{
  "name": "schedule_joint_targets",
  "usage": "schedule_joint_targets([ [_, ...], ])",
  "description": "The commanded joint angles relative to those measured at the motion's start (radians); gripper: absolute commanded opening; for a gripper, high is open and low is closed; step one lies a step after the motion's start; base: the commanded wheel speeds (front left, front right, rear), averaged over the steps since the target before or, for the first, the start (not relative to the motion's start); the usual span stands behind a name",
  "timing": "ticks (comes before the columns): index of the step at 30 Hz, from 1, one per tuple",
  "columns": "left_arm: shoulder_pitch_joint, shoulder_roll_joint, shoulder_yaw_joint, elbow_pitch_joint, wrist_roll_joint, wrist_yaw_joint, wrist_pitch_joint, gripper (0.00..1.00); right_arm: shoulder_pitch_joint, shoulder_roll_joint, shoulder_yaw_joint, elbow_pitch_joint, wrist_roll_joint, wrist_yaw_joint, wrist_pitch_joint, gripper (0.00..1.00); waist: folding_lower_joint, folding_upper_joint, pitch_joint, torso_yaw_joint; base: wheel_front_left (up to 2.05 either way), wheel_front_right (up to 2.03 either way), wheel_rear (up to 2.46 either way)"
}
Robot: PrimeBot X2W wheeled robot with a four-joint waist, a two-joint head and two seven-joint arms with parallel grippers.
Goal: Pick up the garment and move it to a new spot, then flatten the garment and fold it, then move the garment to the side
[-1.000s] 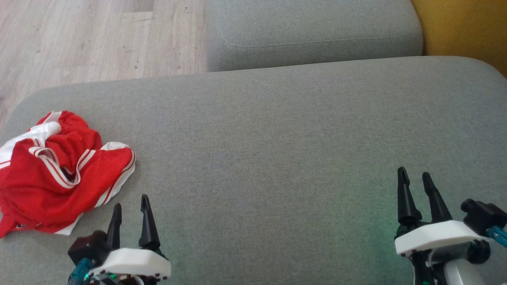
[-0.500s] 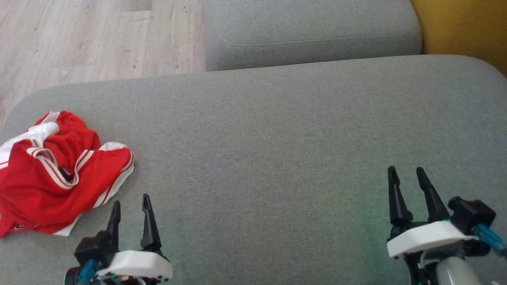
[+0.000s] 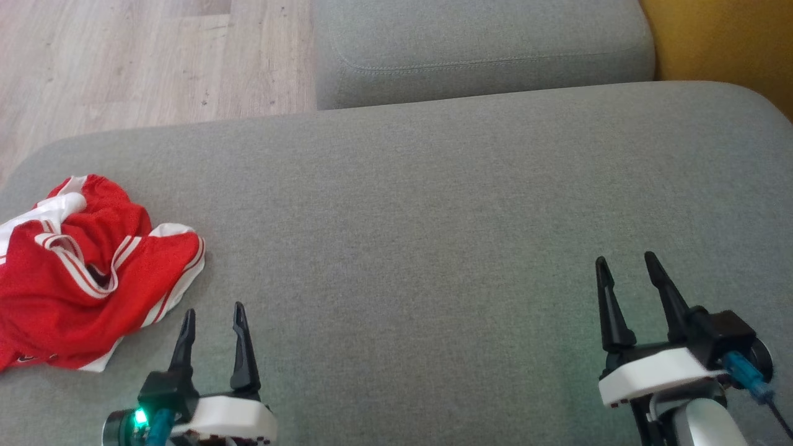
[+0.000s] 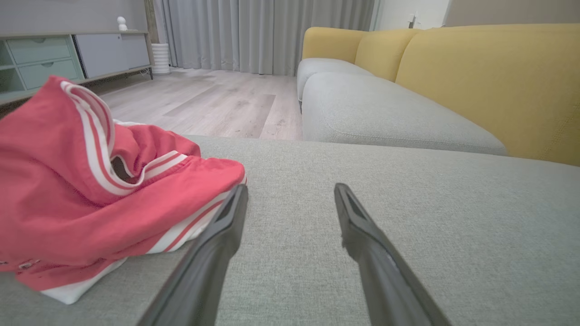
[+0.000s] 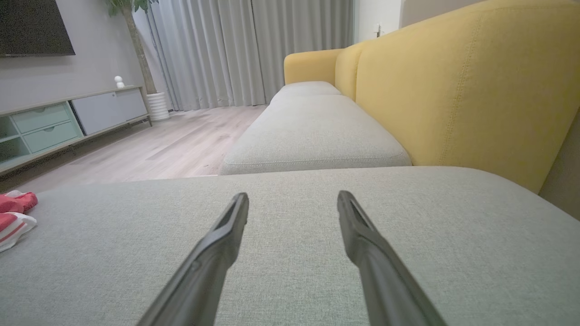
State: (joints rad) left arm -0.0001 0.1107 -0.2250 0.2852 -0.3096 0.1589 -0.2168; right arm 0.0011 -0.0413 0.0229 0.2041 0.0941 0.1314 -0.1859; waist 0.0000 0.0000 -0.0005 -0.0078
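Red shorts (image 3: 80,279) lie crumpled on the sofa seat (image 3: 433,217), ten o'clock from the left tool (image 3: 214,310). Both it and the right tool (image 3: 624,257) stand released, empty. Probably light, limp; pinch the near striped hem (image 3: 186,272).

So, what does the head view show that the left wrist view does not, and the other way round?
Head view adds: the right pincer, open, with bare grey cushion ahead of it. Left wrist view adds: grey curtains and a low cabinet with drawers across the room. Shared: the crumpled red garment with white stripes, the open left pincer close beside it, the wooden floor and the yellow backrest.
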Motion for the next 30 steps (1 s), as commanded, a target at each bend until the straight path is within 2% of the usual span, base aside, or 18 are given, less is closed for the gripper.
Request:
schedule_joint_targets([
  [1,-0.045,0.016,0.025,-0.03,0.027,0.01,-0.016,1.0,-0.024,-0.009,0.028,-0.041,-0.032,-0.001,-0.014,1.0,0.0,0.0,0.0,-0.001,0.0,0.0,0.0],
  [14,-0.038,0.021,0.029,-0.042,0.02,0.026,-0.016,1.0,-0.021,-0.009,0.026,-0.041,-0.037,-0.001,-0.025,1.0,0.0,0.0,0.0,-0.003,0.0,0.0,0.0],
  [20,-0.041,0.022,0.025,-0.047,0.021,0.032,-0.016,1.0,-0.011,-0.009,0.024,-0.049,-0.018,-0.001,-0.024,1.0,0.0,0.0,0.009,0.043,0.0,0.0,0.0],
  [24,-0.041,0.03,0.02,-0.05,0.027,0.035,-0.017,1.0,-0.009,-0.009,0.026,-0.053,-0.011,-0.001,-0.021,1.0,0.0,0.0,0.019,0.128,0.0,0.0,0.0],
  [30,-0.033,0.04,0.011,-0.055,0.032,0.035,-0.016,1.0,-0.01,-0.009,0.026,-0.056,-0.008,-0.001,-0.02,1.0,0.0,0.0,0.031,0.293,0.0,0.0,0.0],
])
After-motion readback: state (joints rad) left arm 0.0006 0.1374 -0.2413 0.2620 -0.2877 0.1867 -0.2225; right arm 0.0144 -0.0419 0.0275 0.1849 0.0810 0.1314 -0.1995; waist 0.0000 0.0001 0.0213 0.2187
